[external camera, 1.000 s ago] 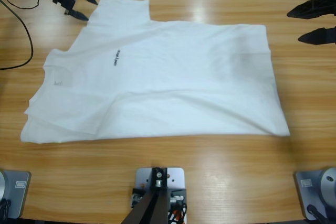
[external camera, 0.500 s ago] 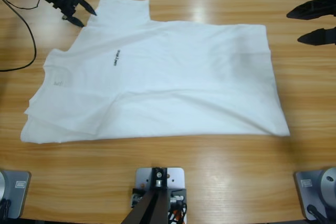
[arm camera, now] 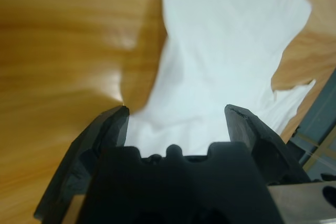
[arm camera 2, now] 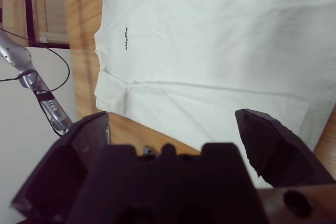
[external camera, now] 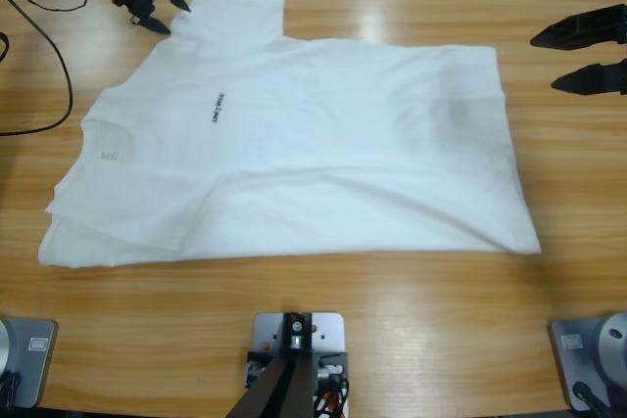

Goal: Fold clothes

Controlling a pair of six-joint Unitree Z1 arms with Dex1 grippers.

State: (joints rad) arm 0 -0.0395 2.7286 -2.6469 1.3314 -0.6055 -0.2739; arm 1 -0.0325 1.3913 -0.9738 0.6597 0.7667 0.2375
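The white T-shirt (external camera: 294, 144) lies spread flat on the wooden table (external camera: 392, 340), neck to the left, with a small dark print (external camera: 218, 110) on the chest. My left gripper (external camera: 178, 18) is open at the far left corner, against the edge of the upper sleeve (external camera: 235, 7). In the left wrist view the white cloth (arm camera: 220, 61) reaches in between the jaws of the left gripper (arm camera: 176, 116). My right gripper (external camera: 544, 63) hovers open at the right edge, apart from the hem. The right wrist view looks over the shirt (arm camera 2: 210, 51) past the right gripper (arm camera 2: 173, 124).
A black cable (external camera: 54, 66) loops over the table's left end. Bare wood runs along the front of the shirt and to the right of the hem.
The left gripper moved lower and slightly right to the edge of the sleeve; the sleeve shifted slightly. The right gripper barely moved.
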